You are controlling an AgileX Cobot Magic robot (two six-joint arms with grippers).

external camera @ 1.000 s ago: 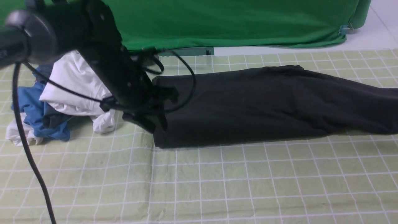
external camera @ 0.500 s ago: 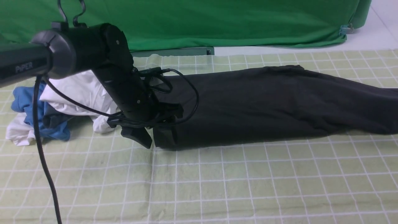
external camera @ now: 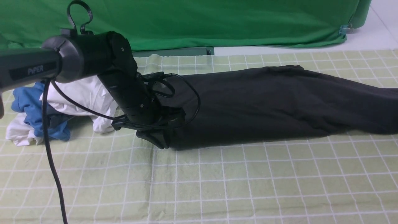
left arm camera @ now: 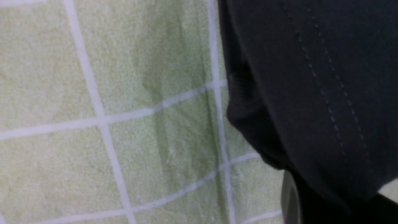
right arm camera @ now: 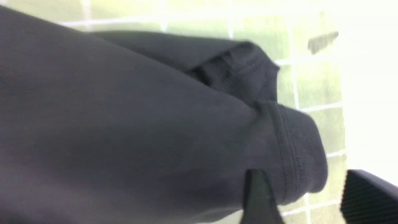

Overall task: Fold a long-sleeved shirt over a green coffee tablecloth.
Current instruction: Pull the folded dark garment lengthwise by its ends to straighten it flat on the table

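Left gripper (external camera: 159, 140) pinches black long-sleeved shirt (external camera: 264, 102) corner on green grid tablecloth (external camera: 248, 180); right gripper (right arm camera: 303, 196) jaws apart at ribbed hem.

On tablecloth (external camera: 248, 186): shirt (external camera: 264, 102) centre-right, garment pile (external camera: 77, 93) left beside it; hanging fabric (external camera: 217, 21) behind.

Far side of the room, as we see it from the front

We see a plain deep-green backdrop (external camera: 233, 21) hanging in soft folds across nearly the whole far side, its lower right corner pinched by a small clip (external camera: 345, 29). A dark green bar (external camera: 186, 52) shows under its hem, left of centre. At far right we see pale, whitish floor (external camera: 367, 40) in even light.
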